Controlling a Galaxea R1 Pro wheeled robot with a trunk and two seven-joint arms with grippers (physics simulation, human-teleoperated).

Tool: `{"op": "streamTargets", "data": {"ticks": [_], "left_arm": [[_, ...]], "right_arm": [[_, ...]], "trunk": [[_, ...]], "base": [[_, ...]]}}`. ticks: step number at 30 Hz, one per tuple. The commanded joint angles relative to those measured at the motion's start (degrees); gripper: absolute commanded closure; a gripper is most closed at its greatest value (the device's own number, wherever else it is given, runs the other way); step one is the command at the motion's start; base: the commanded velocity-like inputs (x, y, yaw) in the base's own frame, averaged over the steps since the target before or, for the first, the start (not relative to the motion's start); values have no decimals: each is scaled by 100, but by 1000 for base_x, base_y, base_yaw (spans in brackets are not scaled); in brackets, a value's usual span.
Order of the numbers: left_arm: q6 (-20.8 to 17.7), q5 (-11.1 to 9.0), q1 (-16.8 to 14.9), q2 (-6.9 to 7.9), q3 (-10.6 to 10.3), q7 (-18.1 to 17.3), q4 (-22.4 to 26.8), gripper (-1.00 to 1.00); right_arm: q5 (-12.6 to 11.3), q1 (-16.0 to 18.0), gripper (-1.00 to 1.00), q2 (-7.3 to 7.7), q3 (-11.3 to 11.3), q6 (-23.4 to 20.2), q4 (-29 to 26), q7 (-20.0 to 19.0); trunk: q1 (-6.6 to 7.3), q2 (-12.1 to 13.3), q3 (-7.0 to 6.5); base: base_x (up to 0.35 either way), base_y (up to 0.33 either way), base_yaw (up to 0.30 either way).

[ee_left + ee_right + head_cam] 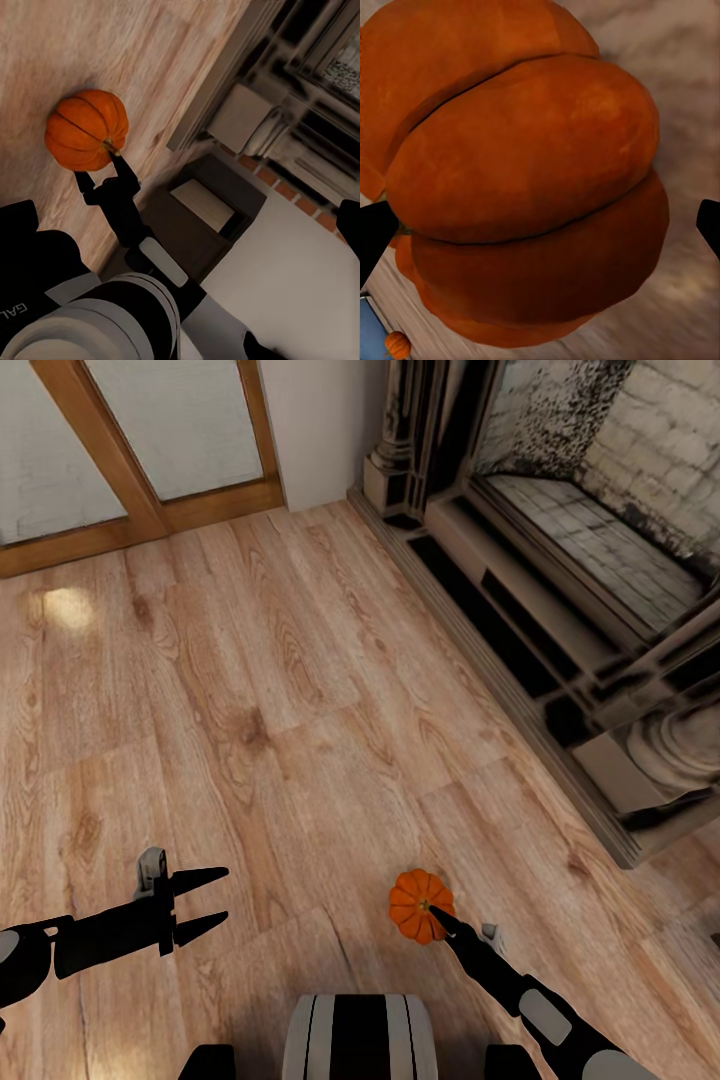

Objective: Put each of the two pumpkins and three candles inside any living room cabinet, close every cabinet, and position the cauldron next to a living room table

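Now | R pincer (437,913) spread, tips gripping pumpkin (420,905) above wood floor (280,690) | L pincer (212,901) spread, nothing between fingers, well apart from pumpkin

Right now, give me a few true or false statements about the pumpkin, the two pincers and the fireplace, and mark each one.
1. The pumpkin is at the right pincer. True.
2. The left pincer holds a candle. False: its fingers are spread with nothing between them.
3. The pumpkin sits on a table. False: it is over the wooden floor.
4. The stone fireplace stands to the robot's right. True.
5. The pumpkin is green. False: it is orange.
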State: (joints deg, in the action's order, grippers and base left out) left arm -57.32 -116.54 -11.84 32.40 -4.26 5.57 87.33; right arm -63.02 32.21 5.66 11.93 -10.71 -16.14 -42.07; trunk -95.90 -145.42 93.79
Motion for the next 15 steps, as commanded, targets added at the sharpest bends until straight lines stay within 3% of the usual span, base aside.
{"op": "streamTargets", "data": {"ticks": [1,15], "left_arm": [[-7,-62,-3,3,-4,59,3,-100],[-6,-62,-3,3,-13,59,3,-100]], "right_arm": [[-9,-2,-100,5,37,-27,15,131],[-9,-4,-100,5,37,-28,16,214]], "trunk": [[0,-1,4],[0,-1,4]], "base": [[45,0,0],[50,42,0]]}}
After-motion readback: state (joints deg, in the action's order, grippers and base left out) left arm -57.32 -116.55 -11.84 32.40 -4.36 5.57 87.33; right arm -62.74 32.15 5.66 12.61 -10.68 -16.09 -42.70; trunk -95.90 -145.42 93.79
